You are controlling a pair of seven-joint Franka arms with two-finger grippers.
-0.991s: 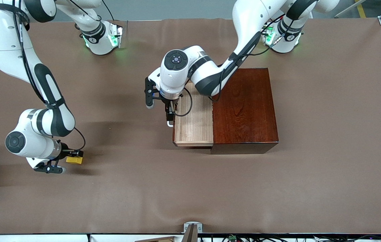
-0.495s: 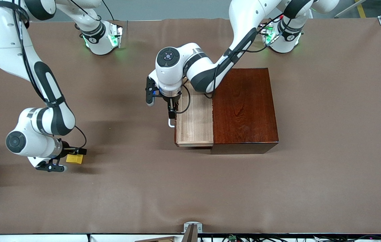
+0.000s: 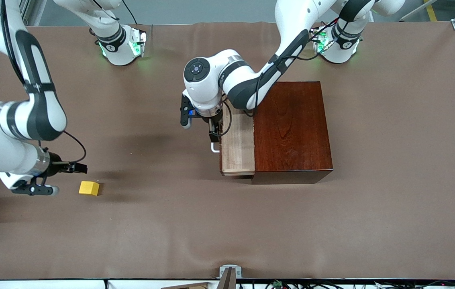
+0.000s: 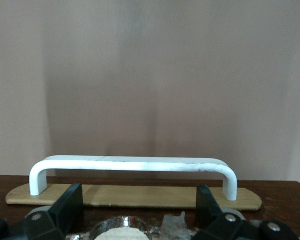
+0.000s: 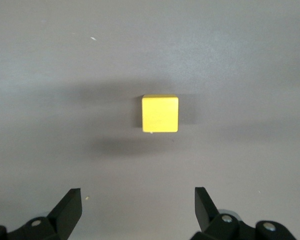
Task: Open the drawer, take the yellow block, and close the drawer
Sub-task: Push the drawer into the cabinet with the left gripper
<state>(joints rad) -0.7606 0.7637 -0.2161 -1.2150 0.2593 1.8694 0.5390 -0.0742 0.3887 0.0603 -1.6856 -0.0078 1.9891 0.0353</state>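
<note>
yellow block [image 3: 89, 188] is sitting flat on the brown table cover [image 3: 163, 224], toward the right arm's end and nearer the front cam than the wooden box [image 3: 291, 128], well apart from it. Nothing's touching the block; in the right wrist view it [image 5: 160, 113] lies on bare cover w/ both black fingertips [image 5: 70, 210] spread wide at the frame edge and a clear gap to the block. Right gripper [image 3: 75, 167] is up in the air w/ fingers spread apart, over the cover just beside the block, not gripping anything. Drawer [image 3: 237, 148] is only partly out of the reddish-brown box, a strip of pale wood tray showing on the side facing the right arm's end. Its white U-shaped handle [image 3: 214, 149] sticks out from the drawer front; left wrist view shows the handle [image 4: 132, 167] running across on its pale backing plate. Left gripper [image 3: 213, 134] is right at the handle, pointing down, fingers [image 4: 70, 210] spread to either side and not pinching the bar. Left arm reaches in from its base across the box top.
</note>
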